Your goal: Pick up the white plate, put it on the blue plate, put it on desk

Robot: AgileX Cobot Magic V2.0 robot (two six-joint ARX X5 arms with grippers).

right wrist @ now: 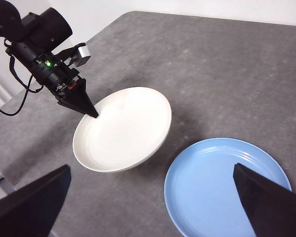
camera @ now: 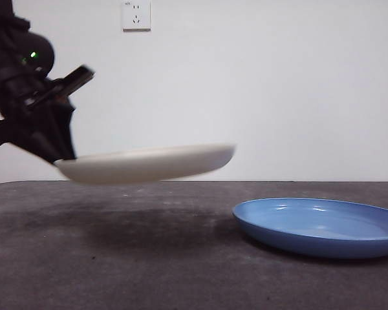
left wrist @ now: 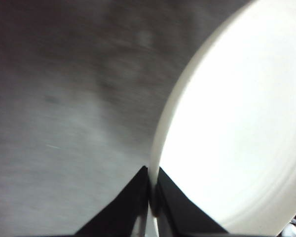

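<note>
blue plate (camera: 320, 226) sits nearest the front camera, flat on the desk (camera: 116, 258), nothing in it.

white plate (camera: 149, 163) is off the desk, in the air beside the blue plate but not yet over it; its shadow falls on the bare desk below. slightly tilted, blurred at the free edge, so likely in transit. left gripper (left wrist: 150, 197) holds it by the rim, jaws clenched with the rim edge pinched between them; wrist view shows this plainly. from the front the same gripper (camera: 61, 152) comes in at the upper corner, dark and large.

right gripper (right wrist: 153, 197) waits high above the desk, jaws spread wide, grasping nothing; it overlooks both plates.

progress, judged: pick-up done. left to do: carry the white plate across, lower it onto the blue plate, release. the final "put on desk" step is untouched.

count: white plate x1, blue plate x1, grippers x2. wall socket (camera: 136, 14) x1 on the white wall behind.
</note>
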